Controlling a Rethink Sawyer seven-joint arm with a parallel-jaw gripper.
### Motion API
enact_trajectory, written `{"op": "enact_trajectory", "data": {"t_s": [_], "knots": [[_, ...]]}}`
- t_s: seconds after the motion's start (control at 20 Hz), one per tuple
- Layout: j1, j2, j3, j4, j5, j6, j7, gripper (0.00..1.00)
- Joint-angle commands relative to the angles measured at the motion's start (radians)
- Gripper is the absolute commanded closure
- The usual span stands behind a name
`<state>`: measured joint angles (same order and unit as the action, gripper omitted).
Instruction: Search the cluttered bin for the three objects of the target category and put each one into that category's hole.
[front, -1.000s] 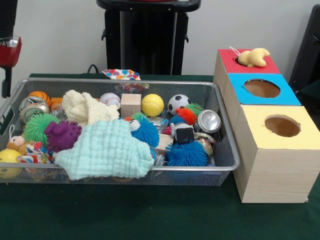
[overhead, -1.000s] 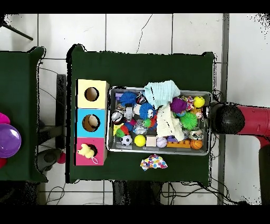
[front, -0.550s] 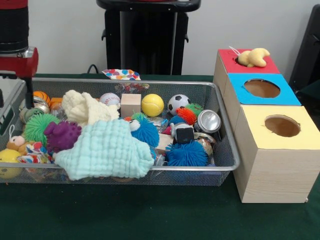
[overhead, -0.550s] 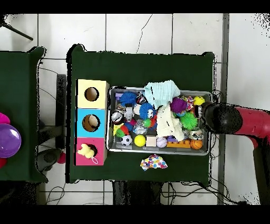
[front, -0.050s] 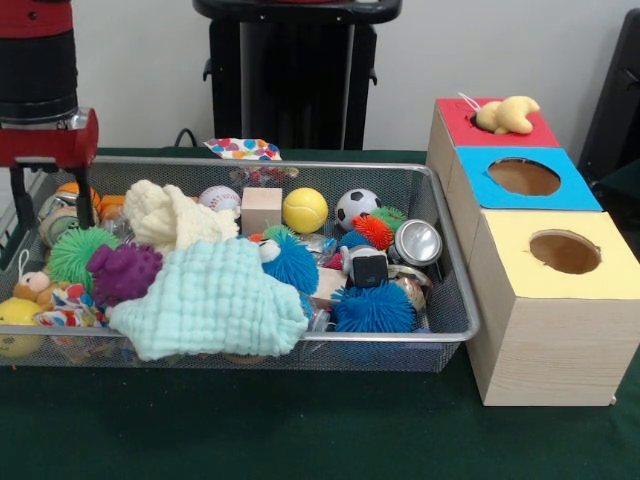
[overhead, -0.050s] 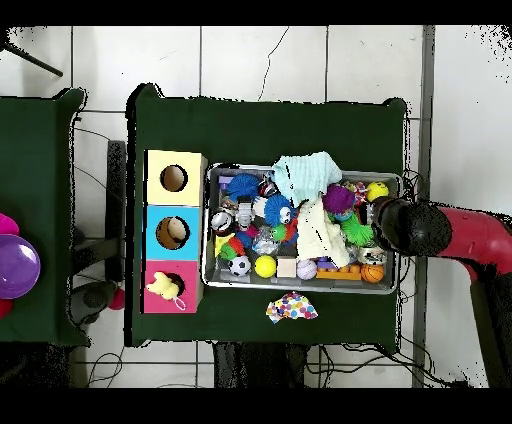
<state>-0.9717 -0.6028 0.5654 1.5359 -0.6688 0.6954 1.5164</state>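
Bin: gripper, fingers spread apart w/ nothing held, hangs over its left end in front view; the nearest toy, green spiky ball, lies just below at approx. 5 o'clock.

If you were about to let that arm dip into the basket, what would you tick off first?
1. Hand over the bin, not outside it: ok, at its end by the green spiky ball.
2. Hand empty: ok, nothing shows between the fingers.
3. Fingers open: ok, they stand apart.
4. Holes free: blue box and yellow box ok; red box not ok, a yellow plush toy lies on it.
5. Hidden items: cannot tell, the mint cloth covers part of the pile.
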Motion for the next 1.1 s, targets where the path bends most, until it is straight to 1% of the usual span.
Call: {"op": "enact_trajectory", "data": {"t_s": [0.05, 0.25, 0.35, 0.5, 0.65, 0.85, 0.9, 1.05, 1.1], "knots": [[0.011, 0.074, 0.041, 0.038, -0.063, -0.089, -0.128, 0.00], [0.029, 0.091, 0.015, 0.011, -0.096, -0.106, -0.123, 0.00], [0.027, 0.107, 0.009, 0.006, -0.103, -0.125, -0.106, 0.00], [0.028, 0.130, 0.003, -0.005, -0.131, -0.145, -0.113, 0.00], [0.026, 0.127, 0.007, -0.005, -0.125, -0.134, -0.113, 0.00], [0.021, 0.125, 0.010, -0.019, -0.139, -0.092, -0.162, 0.00], [0.025, 0.119, 0.002, -0.023, -0.146, -0.061, -0.184, 0.00], [0.022, 0.115, -0.002, -0.034, -0.161, -0.020, -0.229, 0.00], [0.021, 0.115, 0.000, -0.042, -0.173, -0.007, -0.261, 0.00]]}}
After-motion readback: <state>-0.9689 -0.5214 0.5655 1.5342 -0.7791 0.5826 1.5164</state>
